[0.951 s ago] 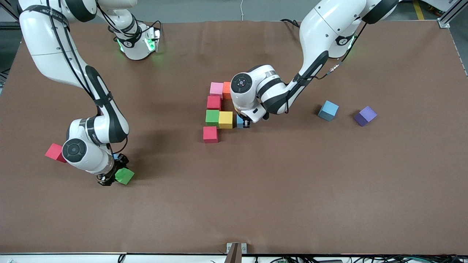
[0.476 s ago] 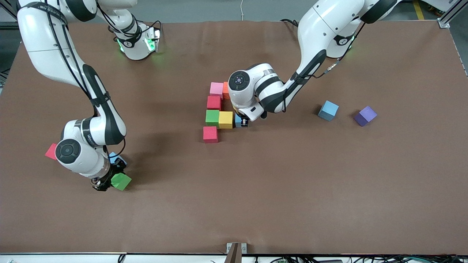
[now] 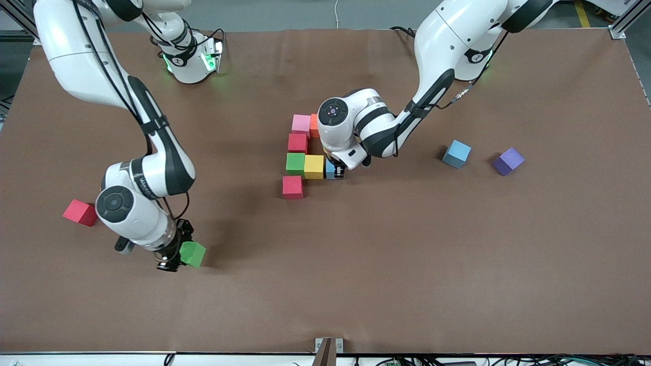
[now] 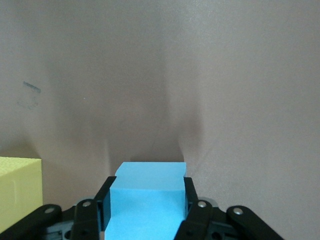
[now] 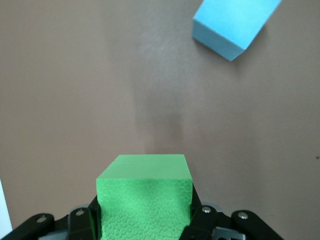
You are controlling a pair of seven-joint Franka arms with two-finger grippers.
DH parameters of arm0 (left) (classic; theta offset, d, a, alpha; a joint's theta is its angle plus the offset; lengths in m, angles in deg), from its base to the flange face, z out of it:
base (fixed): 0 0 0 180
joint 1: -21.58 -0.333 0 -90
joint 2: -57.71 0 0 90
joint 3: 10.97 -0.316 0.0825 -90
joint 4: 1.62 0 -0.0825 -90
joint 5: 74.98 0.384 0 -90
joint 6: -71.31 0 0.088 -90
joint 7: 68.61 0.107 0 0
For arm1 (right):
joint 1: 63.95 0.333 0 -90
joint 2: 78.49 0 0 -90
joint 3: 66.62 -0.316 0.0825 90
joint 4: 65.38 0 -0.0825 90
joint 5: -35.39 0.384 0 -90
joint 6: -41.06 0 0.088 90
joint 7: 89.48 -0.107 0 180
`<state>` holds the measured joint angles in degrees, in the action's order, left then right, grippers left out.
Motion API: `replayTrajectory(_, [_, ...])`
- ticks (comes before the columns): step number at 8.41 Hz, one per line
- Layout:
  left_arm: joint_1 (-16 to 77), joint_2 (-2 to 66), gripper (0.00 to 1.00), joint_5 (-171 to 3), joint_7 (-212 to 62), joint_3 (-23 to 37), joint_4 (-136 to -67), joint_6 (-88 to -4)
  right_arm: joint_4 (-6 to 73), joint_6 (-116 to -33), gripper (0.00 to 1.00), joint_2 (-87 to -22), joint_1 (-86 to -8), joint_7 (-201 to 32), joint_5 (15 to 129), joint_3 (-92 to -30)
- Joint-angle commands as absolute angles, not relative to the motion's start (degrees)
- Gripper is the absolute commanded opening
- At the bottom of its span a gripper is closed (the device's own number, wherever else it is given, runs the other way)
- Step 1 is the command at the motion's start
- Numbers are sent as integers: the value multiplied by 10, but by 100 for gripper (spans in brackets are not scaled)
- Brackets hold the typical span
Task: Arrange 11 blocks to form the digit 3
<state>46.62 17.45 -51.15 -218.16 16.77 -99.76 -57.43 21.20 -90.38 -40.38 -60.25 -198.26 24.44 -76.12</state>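
Brown-covered table (image 3: 407, 264), grey floor (image 3: 285, 12) along its robot-base edge

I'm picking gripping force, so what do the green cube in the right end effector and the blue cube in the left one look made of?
The green cube looks like soft matte foam: its top shows a pebbled, cell-like texture and no shine. The blue cube looks like the same foam, dull and smooth, though its texture is less visible. Both seem light, but firmness cannot be judged.
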Motion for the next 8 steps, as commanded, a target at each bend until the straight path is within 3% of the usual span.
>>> replayTrajectory(1, [471,174,23,-498,-2184,165,-993,-580,213,-876,0,-410,-593,-1782,238,-766])
replayTrajectory(3, [472,173,23,-498,-2184,165,-993,-588,197,-829,0,-410,-547,-1647,241,-770])
replayTrajectory(6, [472,164,23,-490,-2184,165,-993,-589,201,-808,0,-410,-532,-1481,242,-836])
replayTrajectory(8, [472,162,23,-491,-2184,165,-993,-592,201,-812,0,-408,-500,-1425,238,-843])
